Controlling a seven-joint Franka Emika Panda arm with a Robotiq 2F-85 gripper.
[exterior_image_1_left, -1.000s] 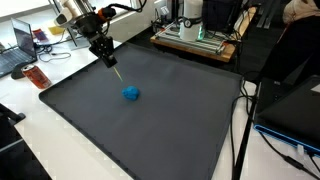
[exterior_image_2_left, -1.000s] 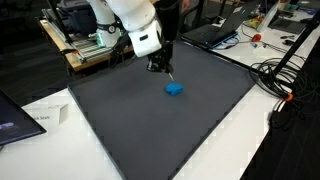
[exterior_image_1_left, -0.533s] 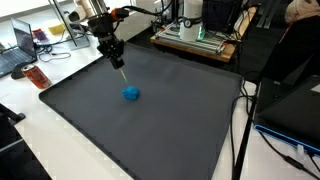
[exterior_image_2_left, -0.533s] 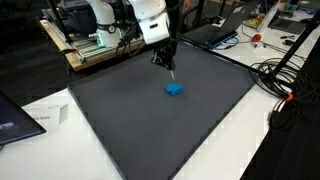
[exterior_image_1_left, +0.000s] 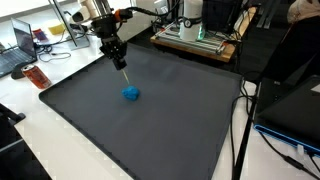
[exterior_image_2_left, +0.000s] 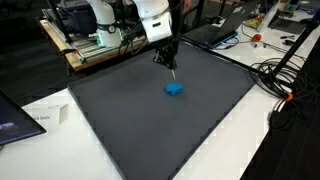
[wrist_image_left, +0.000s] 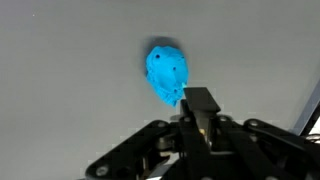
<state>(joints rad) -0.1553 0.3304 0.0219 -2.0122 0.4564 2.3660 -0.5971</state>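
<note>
End effector (exterior_image_1_left: 116, 58) is clamped tight on a thin stick (exterior_image_1_left: 122, 74), which is gripped at its top so the tip slants down clear of the mat (exterior_image_1_left: 160, 125). Blue lump (exterior_image_1_left: 131, 94) lies loose mid-mat, just beyond the tip and untouched.

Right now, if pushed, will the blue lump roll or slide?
Probably slide or wobble, not roll: the lump looks uneven and rests on the mat. It seems small and pitted, so likely light. The thin stick in the claw may glance off.
</note>
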